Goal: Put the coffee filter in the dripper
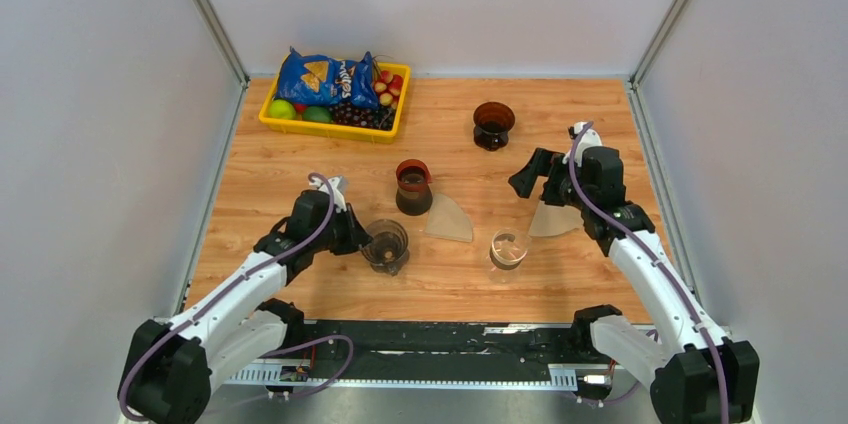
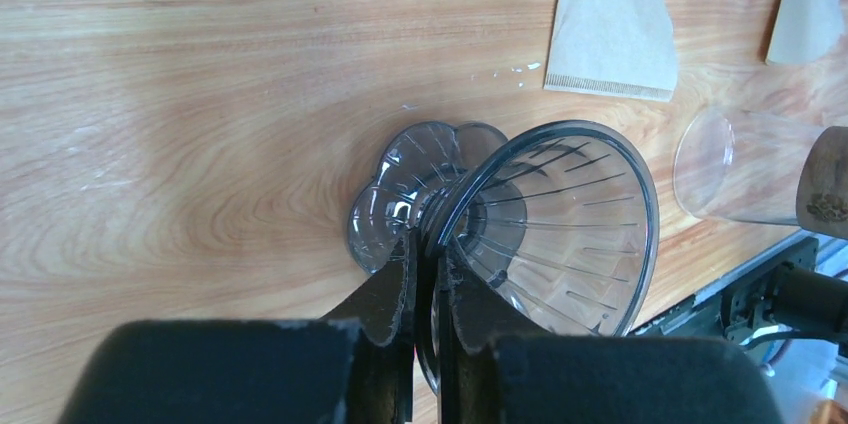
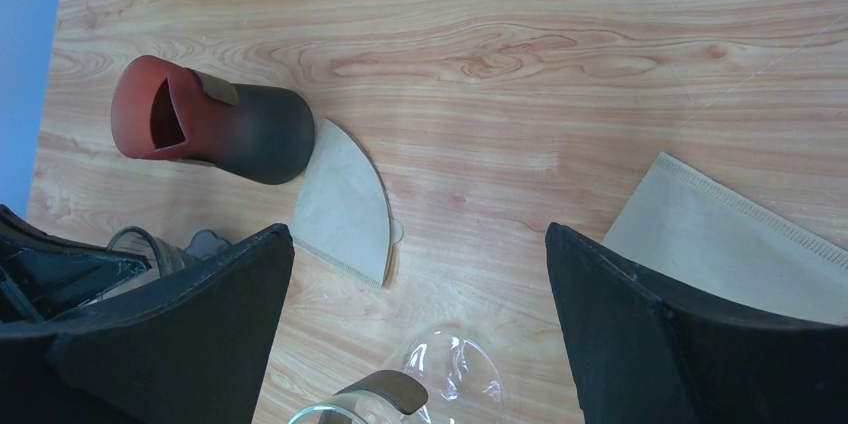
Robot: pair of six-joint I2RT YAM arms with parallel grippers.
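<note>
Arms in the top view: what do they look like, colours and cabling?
The left arm and right arm match: white tubular links, black joint housings and bases, and a purple cable looped along each. The left claw and right claw are black, with broad matte fingers. No markings are legible.

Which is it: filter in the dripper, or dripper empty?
Empty. The left wrist view shows bare ribbed walls inside the dripper; both coffee filters lie flat on the table.
</note>
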